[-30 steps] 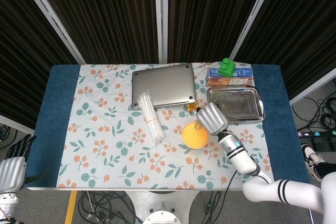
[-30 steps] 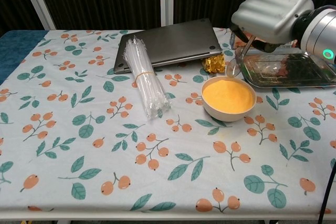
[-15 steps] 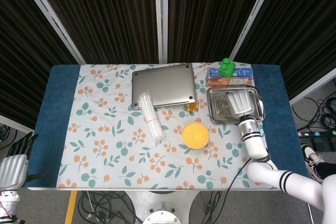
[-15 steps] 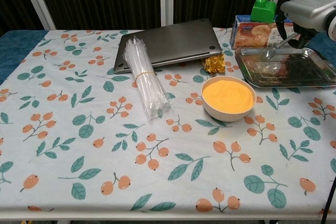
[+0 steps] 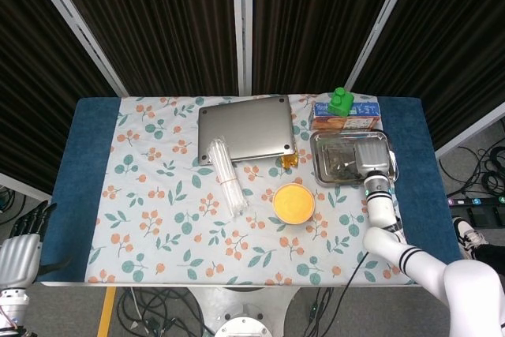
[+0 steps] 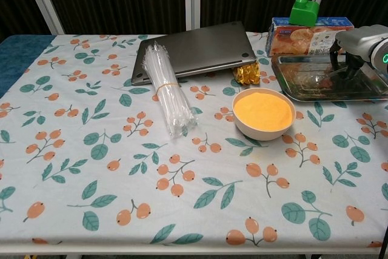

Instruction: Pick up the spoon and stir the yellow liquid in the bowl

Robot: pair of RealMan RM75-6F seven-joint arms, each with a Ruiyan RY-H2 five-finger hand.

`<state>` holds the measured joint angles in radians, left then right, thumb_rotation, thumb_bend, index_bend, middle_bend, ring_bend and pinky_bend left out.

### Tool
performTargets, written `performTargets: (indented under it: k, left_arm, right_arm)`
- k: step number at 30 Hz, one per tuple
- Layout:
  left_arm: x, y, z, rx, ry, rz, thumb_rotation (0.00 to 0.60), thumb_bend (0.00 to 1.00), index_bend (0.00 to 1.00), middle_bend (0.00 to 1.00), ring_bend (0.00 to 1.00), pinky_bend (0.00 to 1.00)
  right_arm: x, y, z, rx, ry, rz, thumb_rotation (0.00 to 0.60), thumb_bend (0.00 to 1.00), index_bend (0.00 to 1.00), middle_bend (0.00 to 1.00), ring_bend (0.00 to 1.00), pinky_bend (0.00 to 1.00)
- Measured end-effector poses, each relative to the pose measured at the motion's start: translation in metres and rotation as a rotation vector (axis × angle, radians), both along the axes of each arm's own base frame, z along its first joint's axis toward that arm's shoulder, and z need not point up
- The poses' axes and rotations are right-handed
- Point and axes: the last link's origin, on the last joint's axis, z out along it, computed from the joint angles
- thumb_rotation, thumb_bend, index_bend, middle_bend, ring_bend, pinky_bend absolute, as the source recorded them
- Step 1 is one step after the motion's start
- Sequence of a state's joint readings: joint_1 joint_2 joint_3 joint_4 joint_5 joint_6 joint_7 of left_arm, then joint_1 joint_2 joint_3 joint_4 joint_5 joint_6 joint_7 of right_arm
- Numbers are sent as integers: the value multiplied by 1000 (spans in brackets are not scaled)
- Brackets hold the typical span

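1. Bowl [image 6: 264, 113]: cream, filled with yellow liquid [image 6: 263, 109]; stands on the floral-clothed surface [image 6: 91, 168], just in front of the metal tray [image 6: 370, 92].
2. Spoon [image 6: 315, 80]: seems to lie inside the tray, clear and hard to make out.
3. Right hand [image 6: 357, 43]: over the tray's right end, fingers [image 6: 334, 60] pointing down, apart, the spoon's handle still at them.
4. Left hand [image 5: 17, 254]: beyond the surface's left edge, fingers spread, empty.
5. Laptop [image 6: 194, 50], closed; straw bundle [image 6: 167, 92] beside it.
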<state>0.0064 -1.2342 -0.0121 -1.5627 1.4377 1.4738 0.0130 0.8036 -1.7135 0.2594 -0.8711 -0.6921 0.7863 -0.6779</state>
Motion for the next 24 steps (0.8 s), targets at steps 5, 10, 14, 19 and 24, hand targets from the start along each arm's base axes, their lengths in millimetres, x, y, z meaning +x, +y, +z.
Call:
performTargets:
  k: [5,10,14,19,24]
  left_arm:
    - [0,1,0,-1,-1,-9,600,51,131,117,98,126]
    - [2,5,1,8,-2,-26,600,51,131,117,99,126]
    - [3,8,2,11,-2,-37,600,51,131,117,98,126]
    - [5,15,3,12,1,-50,600,50,131,117,98,126]
    - [8,18,3,12,5,-54,600,51,131,117,99,126]
  right_arm:
    - [-4,2,10,-22,5,10,600,24,449,993,970,1000]
    - [-5,10,26,-46,-31,29,600,49,442,970,941,1000]
    - [-2,29,48,-77,-90,74,600,187,442,814,798,953]
    - [-4,76,92,-140,-167,141,600,240,381,508,445,613]
    - [-25,150,138,-191,-246,186,600,242,171,220,106,276]
